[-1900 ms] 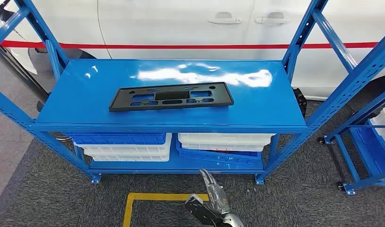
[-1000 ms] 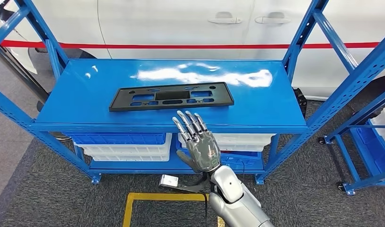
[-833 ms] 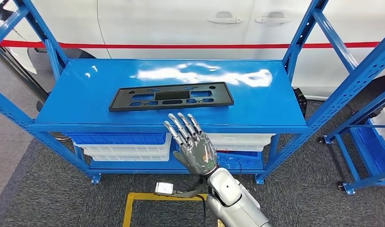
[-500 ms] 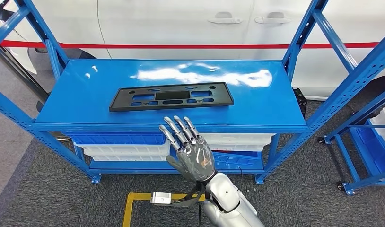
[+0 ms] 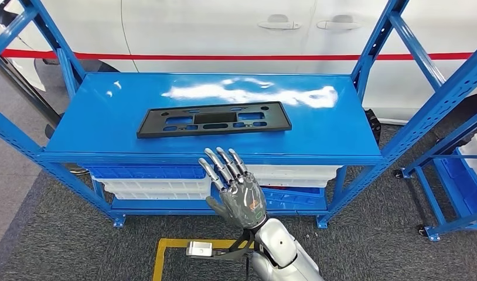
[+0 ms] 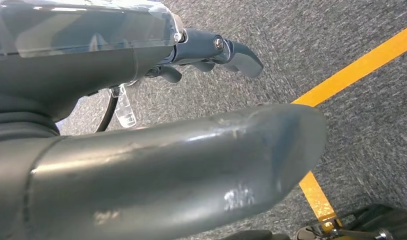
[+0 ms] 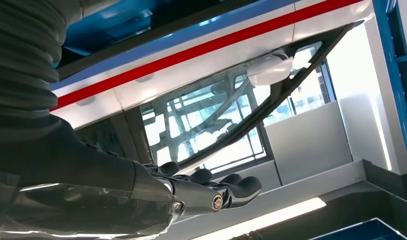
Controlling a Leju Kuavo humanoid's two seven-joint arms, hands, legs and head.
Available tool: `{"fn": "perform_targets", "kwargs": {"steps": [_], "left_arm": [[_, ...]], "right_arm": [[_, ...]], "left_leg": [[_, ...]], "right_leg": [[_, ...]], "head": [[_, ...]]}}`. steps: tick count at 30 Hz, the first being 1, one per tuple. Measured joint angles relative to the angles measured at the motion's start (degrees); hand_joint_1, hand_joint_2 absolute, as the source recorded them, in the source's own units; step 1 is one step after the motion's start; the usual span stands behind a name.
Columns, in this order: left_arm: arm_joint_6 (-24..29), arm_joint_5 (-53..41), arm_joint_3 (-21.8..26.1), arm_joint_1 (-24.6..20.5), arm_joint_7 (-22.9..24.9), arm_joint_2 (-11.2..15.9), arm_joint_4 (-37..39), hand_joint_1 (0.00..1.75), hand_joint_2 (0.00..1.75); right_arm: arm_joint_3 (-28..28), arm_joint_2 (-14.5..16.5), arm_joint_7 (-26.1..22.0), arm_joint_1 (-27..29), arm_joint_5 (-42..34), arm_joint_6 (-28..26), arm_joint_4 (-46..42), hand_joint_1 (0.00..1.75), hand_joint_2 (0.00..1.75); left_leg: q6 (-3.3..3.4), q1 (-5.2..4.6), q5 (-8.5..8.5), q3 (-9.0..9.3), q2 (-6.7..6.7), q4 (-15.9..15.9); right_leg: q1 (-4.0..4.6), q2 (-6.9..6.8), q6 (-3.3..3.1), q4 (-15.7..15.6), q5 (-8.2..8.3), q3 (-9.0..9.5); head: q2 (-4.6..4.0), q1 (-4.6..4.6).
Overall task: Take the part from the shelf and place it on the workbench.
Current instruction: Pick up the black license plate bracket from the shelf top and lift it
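Lying flat on the glossy blue shelf (image 5: 318, 126), the part (image 5: 214, 119) faces the right hand (image 5: 236, 190), fingers (image 5: 220, 164) spread.

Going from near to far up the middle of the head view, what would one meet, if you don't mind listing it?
Yellow floor line → right hand, open → front edge of the blue shelf → black part → white car.

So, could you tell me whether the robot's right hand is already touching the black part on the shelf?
No, the right hand hovers with fingers spread, short of the black part, which lies flat on the blue shelf.
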Motion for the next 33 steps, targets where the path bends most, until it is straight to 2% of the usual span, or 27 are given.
{"fn": "perform_targets", "kwargs": {"steps": [3,4,5,6,8,9,10,11,12,13,14,15,16,18,20,21,23,24,25,26,27,28,29,30,31,33], "left_arm": [[0.00,0.07,0.00,-0.02,0.30,-0.02,0.14,0.00,0.00],[0.00,0.12,0.00,-0.03,0.36,-0.03,0.16,0.00,0.00],[0.00,0.18,0.00,-0.05,0.39,-0.05,0.16,0.00,0.00],[-0.01,0.25,0.00,-0.04,0.41,-0.05,0.17,0.00,0.00],[-0.02,0.34,0.00,0.00,0.44,-0.07,0.19,0.00,0.00],[-0.03,0.34,0.00,0.06,0.44,-0.07,0.19,0.00,0.00],[-0.04,0.35,0.00,0.12,0.45,-0.07,0.20,0.00,0.00],[-0.05,0.34,0.00,0.17,0.45,-0.09,0.20,0.00,0.00],[-0.07,0.34,0.00,0.21,0.44,-0.14,0.20,0.00,0.00],[-0.11,0.34,0.00,0.20,0.43,-0.25,0.20,0.00,0.00],[-0.16,0.34,0.00,0.19,0.42,-0.36,0.20,0.00,0.00],[-0.20,0.34,0.00,0.21,0.40,-0.45,0.20,0.00,0.00],[-0.23,0.35,0.00,0.23,0.39,-0.56,0.20,0.00,0.00],[-0.22,0.36,0.00,0.28,0.39,-0.66,0.20,0.00,0.00],[-0.20,0.37,0.00,0.21,0.40,-0.69,0.21,0.00,0.00],[-0.19,0.37,0.00,0.21,0.43,-0.68,0.22,0.00,0.00],[-0.19,0.36,0.00,0.31,0.55,-0.68,0.22,0.00,0.00],[-0.18,0.36,0.00,0.42,0.64,-0.68,0.22,0.00,0.00],[-0.18,0.36,0.00,0.52,0.73,-0.68,0.23,0.00,0.00],[-0.17,0.37,0.00,0.57,0.79,-0.67,0.25,0.00,0.00],[-0.17,0.39,0.00,0.58,0.83,-0.67,0.27,0.00,0.00],[-0.17,0.40,-0.01,0.59,0.86,-0.68,0.30,0.00,0.00],[-0.17,0.42,-0.01,0.55,0.87,-0.71,0.32,0.00,0.00],[-0.18,0.43,-0.02,0.51,0.89,-0.72,0.34,0.00,0.00],[-0.20,0.44,-0.02,0.51,0.91,-0.74,0.35,0.00,0.00],[-0.23,0.46,-0.02,0.58,0.93,-0.73,0.37,0.00,0.00]], "right_arm": [[-0.01,0.22,-0.02,0.12,-0.12,-0.02,-0.03,0.00,1.75],[-0.02,0.31,-0.01,0.12,-0.13,-0.03,-0.04,0.00,1.75],[-0.03,0.37,-0.01,0.13,-0.13,-0.03,-0.04,0.00,1.75],[-0.04,0.37,-0.01,0.21,-0.13,-0.04,0.00,0.00,1.75],[-0.07,0.36,0.04,0.56,-0.12,-0.04,0.15,0.00,1.75],[-0.08,0.36,0.07,0.78,-0.12,-0.04,0.26,0.00,1.75],[-0.10,0.36,0.09,0.96,-0.12,-0.04,0.36,0.00,1.75],[-0.11,0.36,0.11,1.06,-0.12,-0.04,0.43,0.00,1.75],[-0.12,0.36,0.13,1.11,-0.11,-0.04,0.47,0.00,1.75],[-0.14,0.36,0.16,1.13,-0.10,-0.04,0.49,0.00,1.75],[-0.18,0.36,0.19,1.13,-0.09,-0.04,0.50,0.00,1.75],[-0.23,0.36,0.23,1.16,-0.07,-0.04,0.51,0.00,1.75],[-0.29,0.36,0.26,1.20,-0.05,-0.04,0.52,0.00,1.75],[-0.40,0.39,0.29,1.28,-0.03,-0.05,0.50,0.00,1.75],[-0.49,0.50,0.30,1.26,-0.03,-0.07,0.48,0.00,1.75],[-0.51,0.55,0.29,1.27,-0.03,-0.07,0.49,0.00,1.75],[-0.55,0.59,0.31,1.38,-0.03,-0.07,0.63,0.00,1.75],[-0.56,0.58,0.32,1.48,-0.03,-0.07,0.75,0.00,1.75],[-0.58,0.58,0.33,1.58,-0.03,-0.07,0.89,0.00,1.75],[-0.59,0.58,0.34,1.64,-0.03,-0.07,0.99,0.00,1.75],[-0.60,0.58,0.34,1.68,-0.03,-0.07,1.07,0.00,1.75],[-0.61,0.58,0.35,1.69,-0.03,-0.06,1.13,0.00,1.75],[-0.62,0.59,0.36,1.69,-0.03,-0.07,1.16,0.00,1.75],[-0.63,0.59,0.37,1.68,-0.03,-0.08,1.18,0.00,1.75],[-0.64,0.59,0.37,1.69,-0.03,-0.09,1.20,0.00,1.75],[-0.64,0.61,0.38,1.74,-0.03,-0.11,1.19,0.00,1.75]], "left_leg": [[0.56,0.17,0.07,0.31,0.01,-0.57],[0.80,0.33,0.18,0.59,0.03,-0.96],[1.01,0.49,0.28,0.87,0.06,-1.31],[1.16,0.53,0.29,1.04,0.09,-1.48],[1.27,0.49,0.13,1.16,0.08,-1.50],[1.27,0.46,-0.03,1.29,0.03,-1.49],[1.22,0.42,-0.22,1.53,-0.05,-1.48],[1.15,0.37,-0.48,1.91,-0.14,-1.48],[1.07,0.32,-0.77,2.31,-0.21,-1.51],[0.91,0.22,-1.08,2.66,-0.24,-1.49],[0.69,0.19,-1.32,2.86,-0.27,-1.48],[0.44,0.22,-1.50,2.91,-0.27,-1.49],[0.13,0.26,-1.64,2.93,-0.26,-1.54],[-0.47,0.29,-1.94,3.15,-0.20,-1.68],[-1.31,0.39,-3.21,2.34,0.06,0.53],[-1.79,0.67,-4.43,0.88,0.21,3.36],[-2.75,1.39,-6.81,-3.63,0.41,10.90],[-3.18,1.76,-6.94,-5.51,0.52,13.45],[-3.58,2.11,-5.94,-6.50,0.64,14.07],[-3.95,2.42,-3.77,-6.30,0.76,12.26],[-4.33,2.72,-0.96,-5.25,0.91,8.73],[-4.67,2.84,1.02,-4.02,1.01,5.38],[-4.70,2.87,2.17,-2.82,1.06,2.38],[-4.41,2.80,2.36,-2.19,1.08,0.88],[-3.91,2.61,1.74,-2.04,1.03,0.65],[-2.61,2.47,1.26,-1.97,0.94,0.52]], "right_leg": [[0.05,-0.01,0.56,0.01,-0.22,0.14],[0.09,-0.02,0.74,0.93,-0.74,-0.19],[0.12,-0.02,0.88,3.13,-1.83,-1.26],[0.05,-0.02,0.93,6.54,-3.32,-3.14],[0.02,-0.03,0.90,14.24,-5.90,-8.08],[0.03,-0.03,0.83,16.24,-5.75,-9.81],[0.05,-0.03,0.67,16.08,-4.36,-10.48],[0.12,-0.02,0.40,13.68,-1.89,-10.00],[0.26,0.02,-0.03,9.70,1.01,-8.69],[0.46,0.07,-0.53,5.90,3.05,-7.23],[0.65,0.10,-0.92,2.88,4.31,-6.05],[0.84,0.15,-1.21,1.18,4.66,-5.41],[0.97,0.19,-1.37,0.74,4.34,-5.22],[0.69,0.20,-1.54,-0.11,4.37,-4.68],[0.13,0.01,-1.77,-1.11,4.36,-3.57],[-0.01,-0.15,-1.83,-1.40,4.23,-3.05],[-0.14,-0.33,-1.91,-1.48,3.66,-2.36],[-0.26,-0.36,-1.79,-1.44,3.29,-2.00],[-0.42,-0.34,-1.61,-1.37,2.86,-1.56],[-0.67,-0.32,-1.32,-1.24,2.35,-1.01],[-0.92,-0.29,-0.94,-1.05,1.74,-0.41],[-1.11,-0.27,-0.49,-0.84,1.12,0.06],[-1.14,-0.24,0.00,-0.53,0.56,0.33],[-1.07,-0.23,0.42,-0.32,0.18,0.38],[-0.96,-0.22,0.73,-0.23,-0.02,0.31],[-0.98,-0.27,1.22,-0.25,-0.34,0.36]], "head": [[0.01,0.01],[0.01,0.06],[0.01,0.11],[0.01,0.16],[0.00,0.18],[0.00,0.19],[0.00,0.19],[0.01,0.20],[0.00,0.20],[0.00,0.09],[0.00,-0.01],[-0.01,-0.14],[0.00,-0.24],[0.00,-0.25],[0.01,-0.47],[0.01,-0.57],[0.01,-0.71],[0.01,-0.72],[0.01,-0.71],[0.01,-0.72],[0.01,-0.73],[0.01,-0.81],[0.01,-1.05],[0.01,-1.16],[0.01,-1.19],[0.01,-0.93]]}}
